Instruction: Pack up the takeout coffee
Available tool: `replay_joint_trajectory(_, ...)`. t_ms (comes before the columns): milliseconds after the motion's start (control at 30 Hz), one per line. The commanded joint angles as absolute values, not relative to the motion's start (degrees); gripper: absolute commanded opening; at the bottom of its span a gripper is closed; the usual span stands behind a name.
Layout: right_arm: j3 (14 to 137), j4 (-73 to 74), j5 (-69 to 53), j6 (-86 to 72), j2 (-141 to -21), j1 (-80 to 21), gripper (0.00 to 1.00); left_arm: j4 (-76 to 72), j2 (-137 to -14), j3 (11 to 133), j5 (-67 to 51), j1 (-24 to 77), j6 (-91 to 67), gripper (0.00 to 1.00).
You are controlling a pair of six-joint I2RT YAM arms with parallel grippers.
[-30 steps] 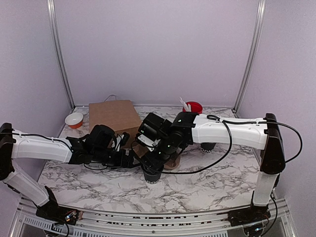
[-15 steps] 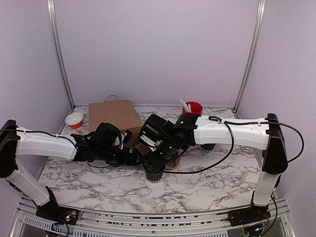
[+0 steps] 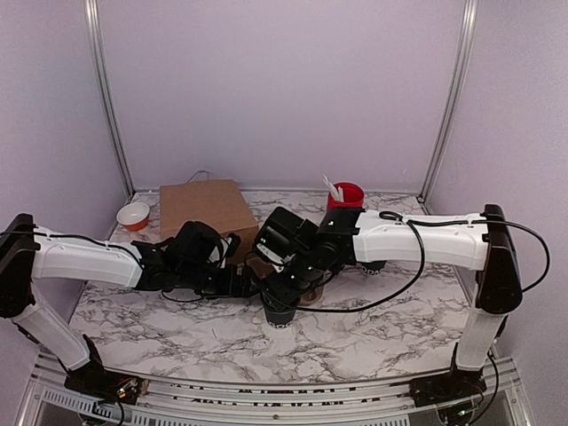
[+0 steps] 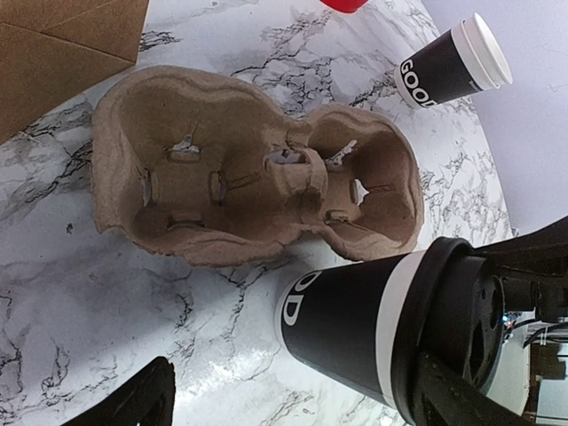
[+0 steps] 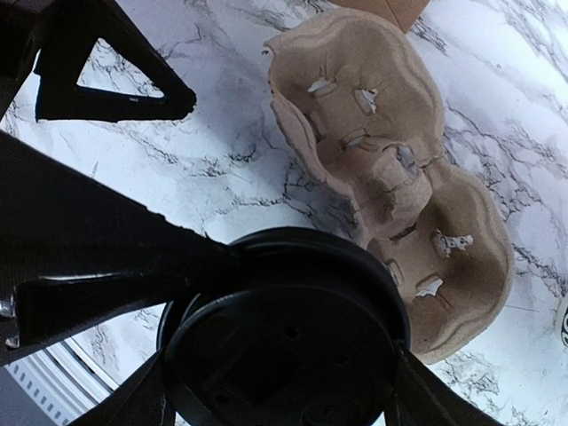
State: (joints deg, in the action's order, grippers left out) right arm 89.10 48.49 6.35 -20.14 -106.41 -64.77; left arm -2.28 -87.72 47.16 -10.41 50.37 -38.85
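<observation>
Takeout coffee just beside carrier edge.

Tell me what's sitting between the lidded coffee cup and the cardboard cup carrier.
Nothing but a narrow strip of bare marble table separates the coffee cup from the carrier; the left wrist view shows it.

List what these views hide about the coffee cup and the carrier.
- Top view: the carrier is mostly covered by the right arm.
- Right wrist view: the takeout coffee shows only its lid, which hides its wall and contents.
- Left wrist view: the red cup is cut off at the top edge.
</observation>
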Motion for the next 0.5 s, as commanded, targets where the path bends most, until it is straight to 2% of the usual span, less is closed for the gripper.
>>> replay_joint_trajectory(0,86.53,48.93,1.85,-21.14,-109.77,-66.66,0.75,6.33,-91.21,46.61,-8.51,52.29,-37.81,0.93)
replay_joint_trajectory(267,91.17,49.70,4.67,-22.44,-108.86,-66.71,0.78,10.37,-88.49,53.33,-7.88,52.38,-35.03,0.93)
replay_joint_trajectory(467,92.55,50.10,7.04,-23.44,-107.68,-66.32,0.85,11.40,-88.60,56.75,-9.40,52.85,-33.65,0.93)
